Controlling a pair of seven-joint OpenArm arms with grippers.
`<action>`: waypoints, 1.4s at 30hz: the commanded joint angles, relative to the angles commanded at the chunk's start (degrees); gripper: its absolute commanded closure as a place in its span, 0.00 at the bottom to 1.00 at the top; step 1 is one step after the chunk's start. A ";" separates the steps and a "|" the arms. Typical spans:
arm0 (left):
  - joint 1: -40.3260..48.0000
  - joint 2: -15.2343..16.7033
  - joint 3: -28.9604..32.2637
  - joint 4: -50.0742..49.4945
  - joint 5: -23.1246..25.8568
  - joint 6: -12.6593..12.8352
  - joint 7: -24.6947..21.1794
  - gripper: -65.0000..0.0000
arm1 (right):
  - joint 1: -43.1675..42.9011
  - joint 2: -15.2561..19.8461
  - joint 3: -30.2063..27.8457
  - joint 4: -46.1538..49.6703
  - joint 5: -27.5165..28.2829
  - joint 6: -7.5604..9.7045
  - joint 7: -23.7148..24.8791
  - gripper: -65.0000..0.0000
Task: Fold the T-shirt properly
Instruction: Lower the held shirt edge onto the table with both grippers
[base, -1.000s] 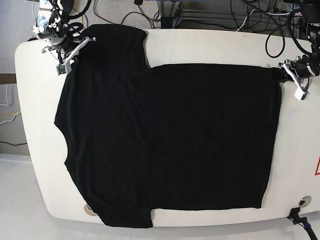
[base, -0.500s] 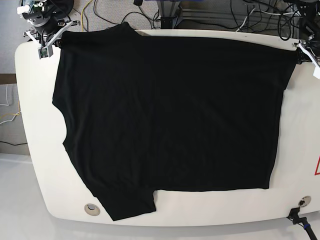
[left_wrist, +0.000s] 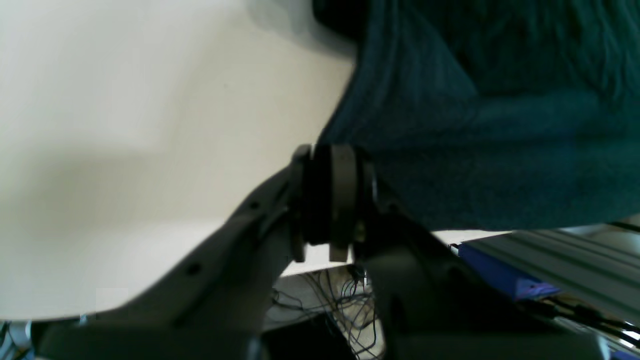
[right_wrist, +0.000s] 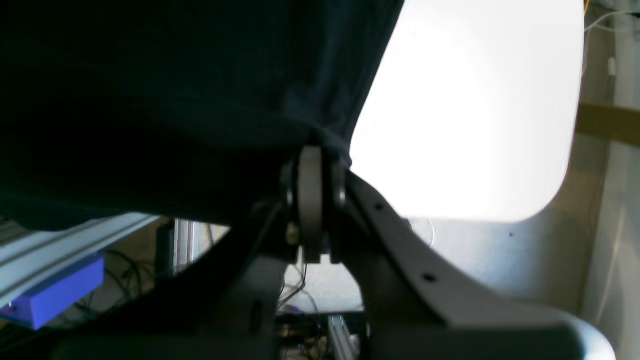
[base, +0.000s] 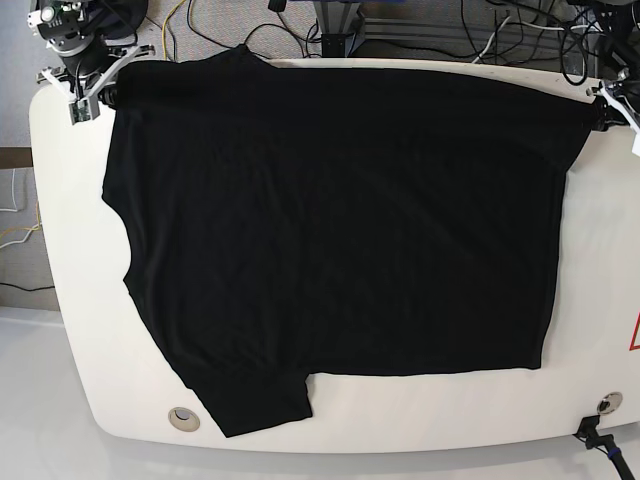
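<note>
T-shirt spread out on white table

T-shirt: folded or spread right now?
Spread: the T-shirt lies open on the table with its far edge lifted, far corners pinched by both grippers.

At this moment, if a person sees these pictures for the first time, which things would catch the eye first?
First, the large black T-shirt, spread over most of the white table, with one sleeve reaching toward the near edge. Next, the two grippers at the far corners: the right gripper and the left gripper, each pinching a corner of the cloth. Behind the table lies a tangle of cables.
</note>
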 joint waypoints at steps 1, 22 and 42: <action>-0.63 -0.05 0.77 0.62 -0.26 0.00 -0.27 1.00 | 1.01 -0.03 -0.14 -0.03 -0.06 0.06 -0.03 1.00; -15.73 1.09 6.77 0.52 11.62 0.00 -9.12 1.00 | 19.17 0.99 -4.64 -5.29 0.22 -0.13 1.00 1.00; -24.64 1.19 11.60 -4.18 30.22 1.38 -19.35 1.00 | 37.37 4.26 -14.47 -26.02 0.34 0.42 3.23 1.00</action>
